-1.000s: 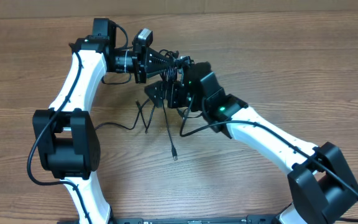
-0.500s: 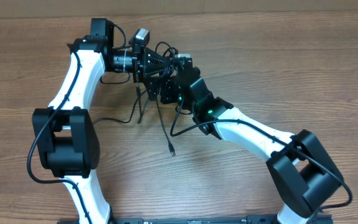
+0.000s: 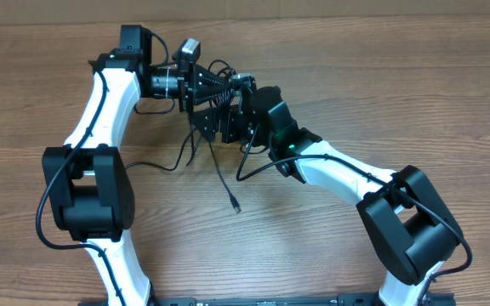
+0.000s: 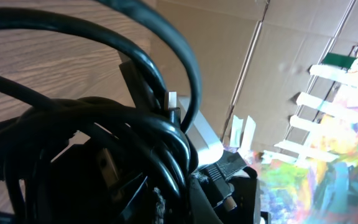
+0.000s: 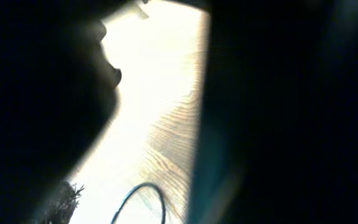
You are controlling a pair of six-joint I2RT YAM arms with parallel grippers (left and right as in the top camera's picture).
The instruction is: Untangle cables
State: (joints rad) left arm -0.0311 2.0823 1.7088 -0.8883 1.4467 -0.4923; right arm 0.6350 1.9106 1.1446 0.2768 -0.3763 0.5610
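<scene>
At the far middle of the tabletop (image 3: 415,93), the two arms are meeting over the cables (image 3: 221,170). Left claw (image 3: 230,83) is pointing right, jaws together, pinching the knotted bunch of black cords and holding it up off the wood. Loops are arching above the pinch. Loose strands are trailing down toward the robot's side, one ending in a small plug (image 3: 236,206) lying flat on the tabletop. Left wrist view: thick coils are crowding the lens, and a light-coloured tip (image 4: 172,101) is poking out among them. Right claw (image 3: 217,125) is sitting just beside the left one, at the hanging strands, jaws standing wide apart. Cannot tell whether any cord is lying between them. Right wrist view is mostly dark; a thin cable loop (image 5: 143,185) is showing against bright wood.
</scene>
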